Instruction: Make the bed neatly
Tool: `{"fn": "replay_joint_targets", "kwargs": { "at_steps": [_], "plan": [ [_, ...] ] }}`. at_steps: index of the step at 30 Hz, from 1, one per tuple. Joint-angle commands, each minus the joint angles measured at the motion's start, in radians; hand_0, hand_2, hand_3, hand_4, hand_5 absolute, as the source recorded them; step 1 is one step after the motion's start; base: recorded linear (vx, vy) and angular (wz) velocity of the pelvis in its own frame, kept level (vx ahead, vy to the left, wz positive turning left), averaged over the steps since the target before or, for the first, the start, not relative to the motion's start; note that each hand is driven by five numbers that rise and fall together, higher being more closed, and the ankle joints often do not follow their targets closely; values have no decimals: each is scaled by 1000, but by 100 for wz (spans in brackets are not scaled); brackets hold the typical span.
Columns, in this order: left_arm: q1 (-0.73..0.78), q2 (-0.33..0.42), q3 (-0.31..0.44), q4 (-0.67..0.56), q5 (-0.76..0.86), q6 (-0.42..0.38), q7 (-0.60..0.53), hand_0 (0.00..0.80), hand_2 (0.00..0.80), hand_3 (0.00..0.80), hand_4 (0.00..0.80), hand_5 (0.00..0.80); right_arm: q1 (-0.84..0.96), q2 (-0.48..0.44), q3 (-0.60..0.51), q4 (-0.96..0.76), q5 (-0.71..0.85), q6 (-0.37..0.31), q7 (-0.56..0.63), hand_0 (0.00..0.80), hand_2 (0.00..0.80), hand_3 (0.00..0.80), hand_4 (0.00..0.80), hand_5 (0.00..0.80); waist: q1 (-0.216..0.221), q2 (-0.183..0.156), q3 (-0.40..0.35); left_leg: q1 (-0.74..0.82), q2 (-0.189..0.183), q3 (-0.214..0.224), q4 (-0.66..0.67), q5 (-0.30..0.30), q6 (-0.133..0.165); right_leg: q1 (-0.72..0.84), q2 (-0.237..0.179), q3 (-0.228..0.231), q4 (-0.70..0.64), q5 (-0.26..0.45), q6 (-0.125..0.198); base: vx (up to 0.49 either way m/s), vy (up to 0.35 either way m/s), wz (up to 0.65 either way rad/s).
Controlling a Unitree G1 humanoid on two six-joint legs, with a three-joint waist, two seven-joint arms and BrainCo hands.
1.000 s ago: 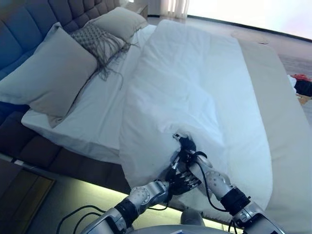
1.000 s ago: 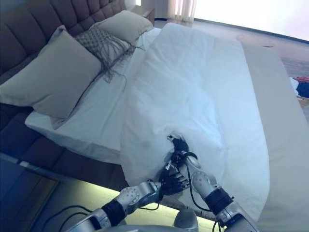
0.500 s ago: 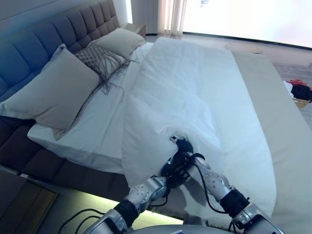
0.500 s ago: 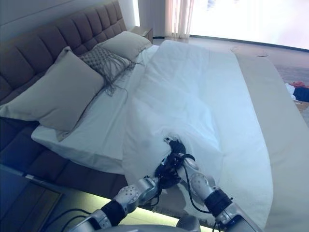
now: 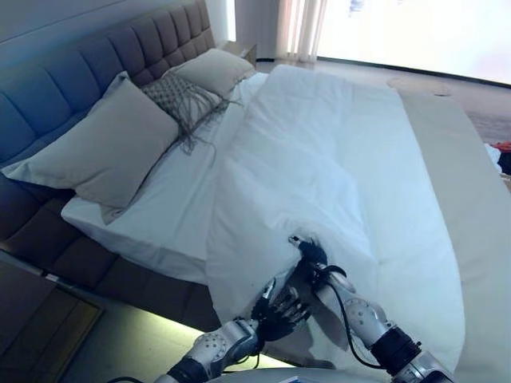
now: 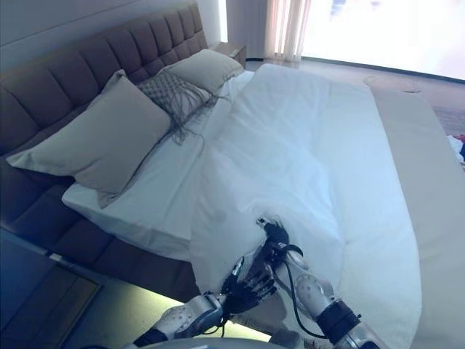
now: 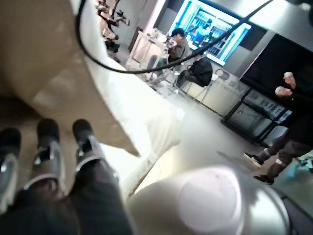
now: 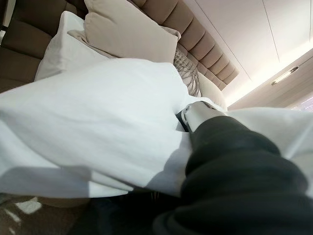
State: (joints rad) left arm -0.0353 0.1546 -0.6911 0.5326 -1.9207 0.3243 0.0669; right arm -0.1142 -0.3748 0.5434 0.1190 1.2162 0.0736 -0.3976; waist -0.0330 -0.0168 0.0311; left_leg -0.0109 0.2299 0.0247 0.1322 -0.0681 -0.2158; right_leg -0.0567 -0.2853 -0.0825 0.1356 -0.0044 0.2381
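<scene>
Left eye view — right hand (image 5: 310, 257) pinching duvet (image 5: 319, 152) edge; left hand (image 5: 279, 307) hovering, fingers slack; advice: be drawing it evenly toward pillows (image 5: 104, 148).

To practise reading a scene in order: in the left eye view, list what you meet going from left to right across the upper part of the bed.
Headboard → big pillow → fringed cushion → white duvet → beige bed runner.
</scene>
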Motion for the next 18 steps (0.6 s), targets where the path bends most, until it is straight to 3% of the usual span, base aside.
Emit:
{"fn": "replay_joint_targets", "kwargs": {
  "at_steps": [1,7,18],
  "plan": [
    [-95,-15,-36,-70,-52,-67,-8,0,0,0,0,0,-73,-8,-58,-156,37,-81,36,800,800,800,800,800,37,-28,-10,-65,53,-11,61,57,47,-35,-76,-24,-14,98,24,0,0,0],
    [-173,-53,-43,-67,-52,-167,50,0,0,0,0,0,-93,17,-41,-131,30,-75,50,800,800,800,800,800,26,-31,-17,-67,55,-8,63,61,46,-37,-75,-20,-13,100,24,0,0,0],
    [-226,-120,8,18,-52,-199,86,0,0,0,0,0,-76,57,-34,-127,2,-37,67,800,800,800,800,800,4,-39,-41,-54,61,15,53,70,43,-32,-73,-10,-17,102,24,15,6,0]
  ]
}}
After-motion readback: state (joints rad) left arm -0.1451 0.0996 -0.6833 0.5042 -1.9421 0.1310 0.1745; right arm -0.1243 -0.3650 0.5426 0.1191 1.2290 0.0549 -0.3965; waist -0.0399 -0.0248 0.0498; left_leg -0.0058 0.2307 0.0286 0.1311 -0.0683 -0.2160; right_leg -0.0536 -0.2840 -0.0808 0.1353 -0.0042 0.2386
